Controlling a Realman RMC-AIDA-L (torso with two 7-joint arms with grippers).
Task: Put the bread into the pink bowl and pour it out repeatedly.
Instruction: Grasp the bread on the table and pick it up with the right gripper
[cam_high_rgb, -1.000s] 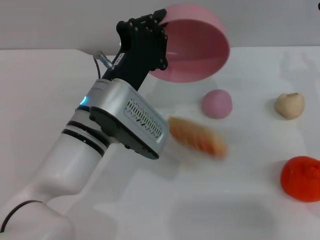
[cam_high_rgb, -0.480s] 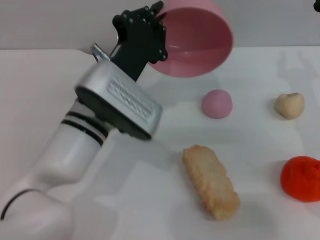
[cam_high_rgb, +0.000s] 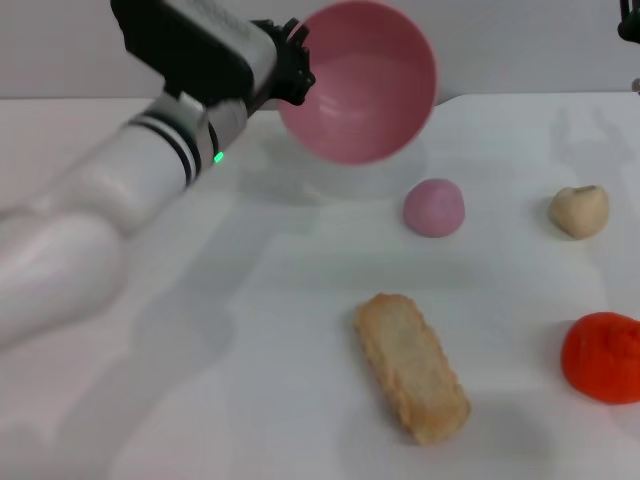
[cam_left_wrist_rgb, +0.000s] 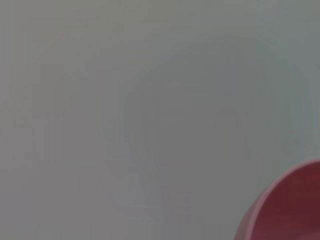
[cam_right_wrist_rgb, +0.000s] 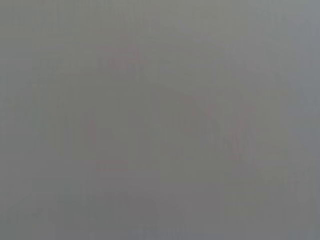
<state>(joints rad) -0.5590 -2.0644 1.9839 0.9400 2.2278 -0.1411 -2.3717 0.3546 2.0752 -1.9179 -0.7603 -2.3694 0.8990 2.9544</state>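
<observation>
The pink bowl (cam_high_rgb: 360, 92) hangs in the air at the back centre, tilted on its side with its empty opening facing me. My left gripper (cam_high_rgb: 290, 62) is shut on its left rim. A piece of the bowl's rim also shows in the left wrist view (cam_left_wrist_rgb: 287, 210). The bread (cam_high_rgb: 412, 367) lies flat on the white table (cam_high_rgb: 250, 330) at the front centre, plain tan underside up, well below and in front of the bowl. A dark bit of my right gripper (cam_high_rgb: 630, 22) shows at the top right corner, far from both.
A small pink ball (cam_high_rgb: 434, 207) sits behind the bread. A beige lump (cam_high_rgb: 579, 211) lies at the right, and a red-orange lump (cam_high_rgb: 602, 357) at the front right edge. The right wrist view shows only plain grey.
The bread dropped from the bowl, tumbled and came to rest underside up. My left arm swung back and left, and the bowl moved slightly left with its opening turned more towards me.
</observation>
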